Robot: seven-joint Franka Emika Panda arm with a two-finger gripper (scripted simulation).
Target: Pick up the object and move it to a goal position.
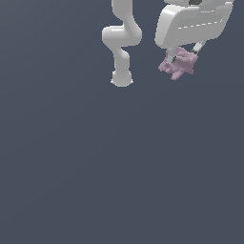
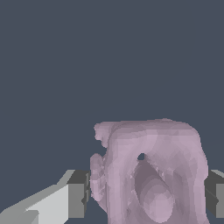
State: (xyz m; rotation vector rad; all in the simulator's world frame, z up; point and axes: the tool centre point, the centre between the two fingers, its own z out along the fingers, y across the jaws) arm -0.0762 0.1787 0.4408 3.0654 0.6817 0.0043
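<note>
The hand is gripping the pale mauve-pink knobbly object, its two fingers closed against opposite sides of the lump. In the wrist view the dark pads are pressing on either flank of the object, which is filling the space between them. In the exterior view the object is hanging just under the white hand, near the top of the frame and to the exterior view's right of the arm's base; whether it is clear of the grey surface cannot be told for certain, since no shadow is showing.

The step in hand is probably the carry to the goal. No goal marker is showing in either view, so its place cannot be told. Because the lump is bumpy and irregular, the contact is likely uneven; moving smoothly, without sudden turns of the wrist, and holding the squeeze firm should keep it from twisting or slipping out.

No containers are showing anywhere in the scene.
</note>
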